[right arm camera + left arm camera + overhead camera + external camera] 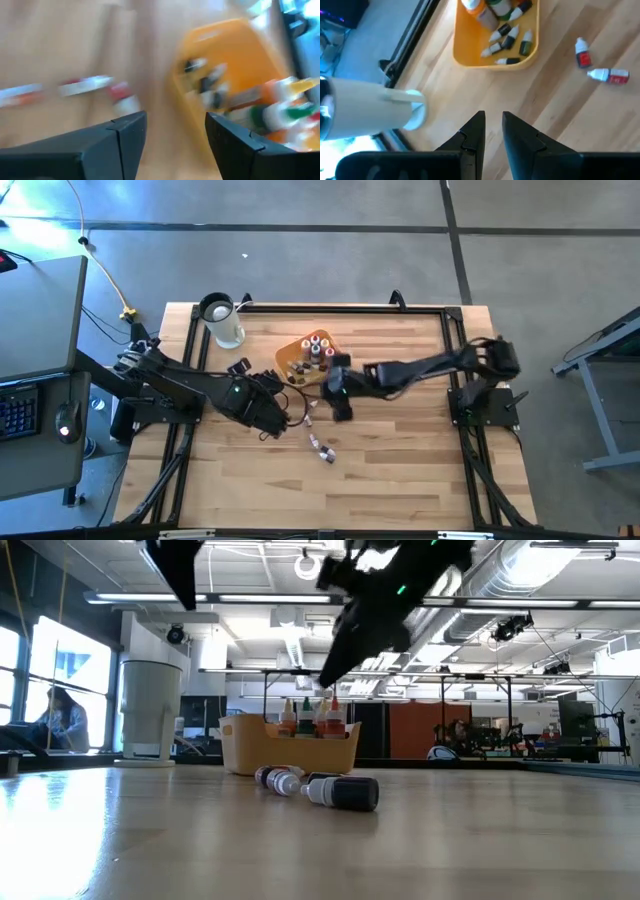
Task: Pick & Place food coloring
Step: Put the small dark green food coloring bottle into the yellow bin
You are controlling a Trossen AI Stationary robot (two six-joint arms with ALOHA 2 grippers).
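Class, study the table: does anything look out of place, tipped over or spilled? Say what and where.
Yes. A few food coloring bottles lie on their sides on the bare wood in front of the yellow-orange tray, while others stand upright inside it. Some small ones also lie flat in the tray. Nothing looks spilled.

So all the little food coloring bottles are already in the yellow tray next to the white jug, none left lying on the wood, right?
Not quite. The yellow tray beside the white jug holds several food coloring bottles, but others lie on the wood outside it: the left wrist view shows two red bottles on the table, and the low view shows loose ones in front of the tray.
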